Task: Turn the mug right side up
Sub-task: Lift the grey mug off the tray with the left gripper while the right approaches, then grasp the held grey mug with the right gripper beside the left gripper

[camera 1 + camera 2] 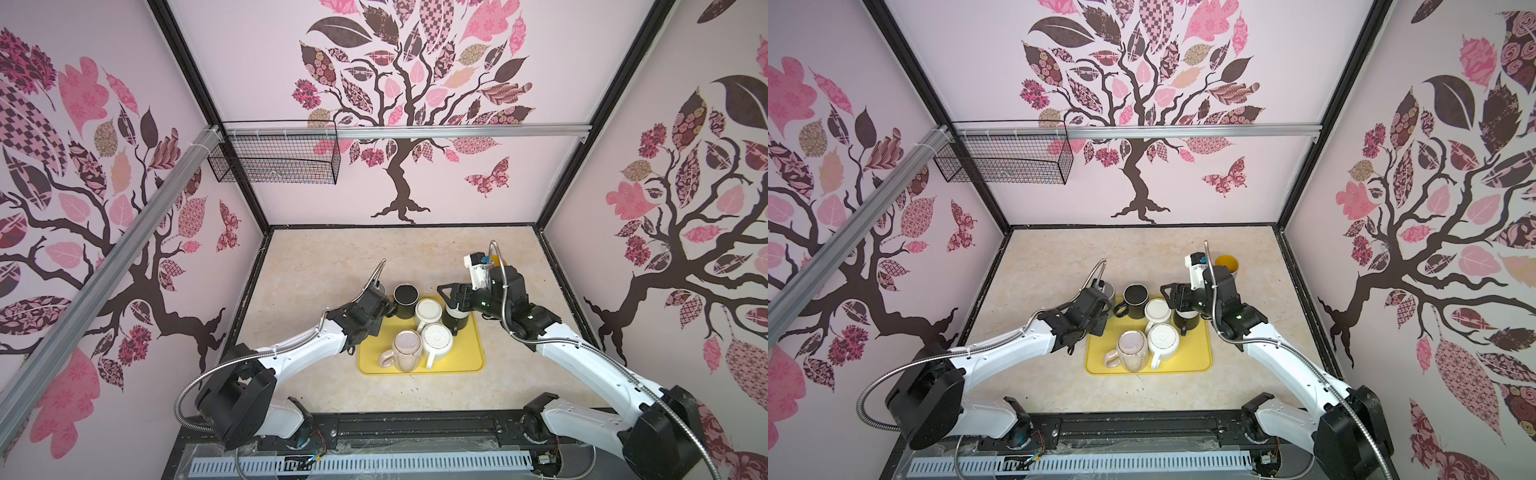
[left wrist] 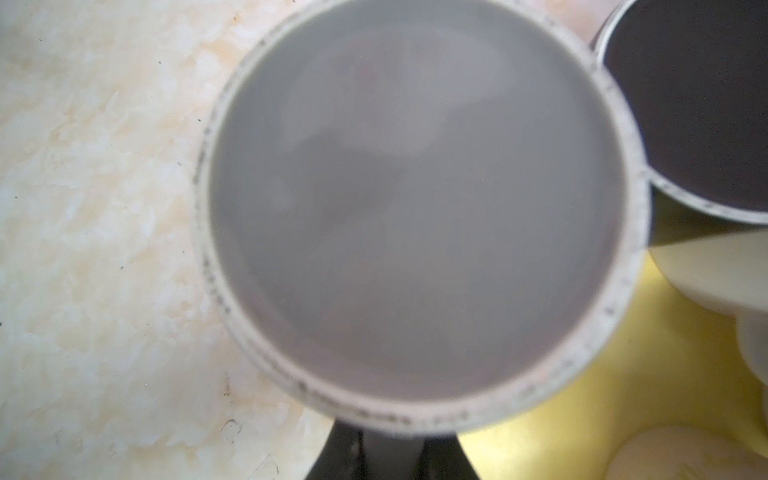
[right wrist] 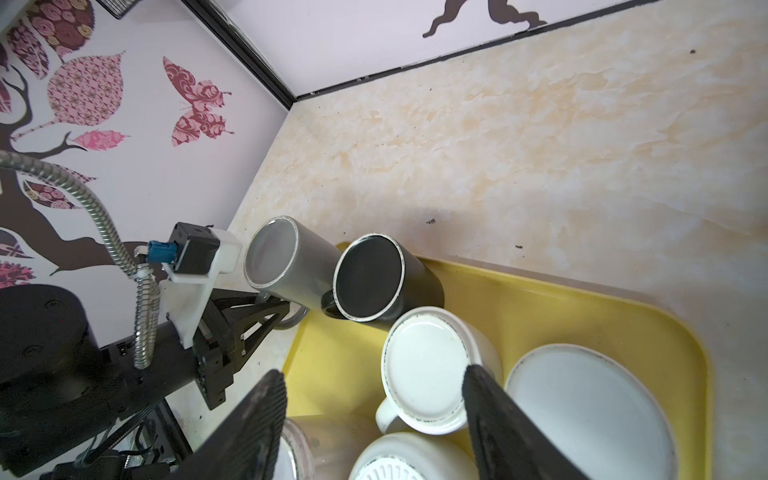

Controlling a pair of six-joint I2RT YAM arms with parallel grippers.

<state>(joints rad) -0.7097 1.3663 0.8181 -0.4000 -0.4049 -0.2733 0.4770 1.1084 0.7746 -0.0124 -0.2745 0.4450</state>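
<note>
A grey mug [image 3: 286, 262] stands base up on the table just off the far left corner of the yellow tray [image 1: 465, 357], beside a black mug [image 1: 405, 296]. My left gripper [image 3: 291, 314] is shut on its handle. In the left wrist view the grey mug's base [image 2: 415, 208] fills most of the picture, and the left gripper [image 2: 395, 457] shows only at the edge. In a top view most of the grey mug [image 1: 1108, 291] is hidden behind the left wrist. My right gripper [image 1: 446, 291] hangs open over the tray's far side and holds nothing; its fingers [image 3: 257, 415] are spread wide.
Several mugs stand base up on the tray: a white one [image 1: 428, 311], a ribbed white one [image 1: 436, 338], a pink speckled one [image 1: 405, 347] and a second black one [image 1: 455, 322] under the right gripper. A mug with a yellow inside [image 1: 1226, 264] stands upright behind the right arm.
</note>
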